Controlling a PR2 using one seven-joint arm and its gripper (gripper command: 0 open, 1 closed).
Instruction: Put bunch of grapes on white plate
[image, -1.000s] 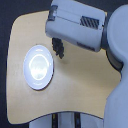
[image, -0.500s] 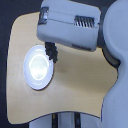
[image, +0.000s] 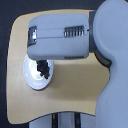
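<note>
**Tool hangs over the plate, a dark cluster at its tip**

Tool (image: 43, 66) work is mostly hidden: the big grey-white forearm casing (image: 60, 37) of the arm covers nearly everything above the fingertips, so only a short dark stub pokes out below its lower edge. How far the fingers are spread cannot be told from the exterior view, and whether they are clamped on anything or have let go is equally unclear.

Right at that stub sits a dark, lumpy shape, blurred and small, which looks like the bunch of grapes (image: 44, 70). It lies over the white plate (image: 33, 76), toward the plate's side on the exterior view's right, its lower end near the rim there. Whether the bunch rests on the plate's surface or hangs just above it cannot be made out; the dark mass of grapes and the dark tool tip run together with no clear line between them.

The plate lies on the pale wooden desk (image: 75, 92), close to the desk's edge on the exterior view's left. The robot's light-coloured body (image: 112, 75) fills the exterior view's right side.
</note>
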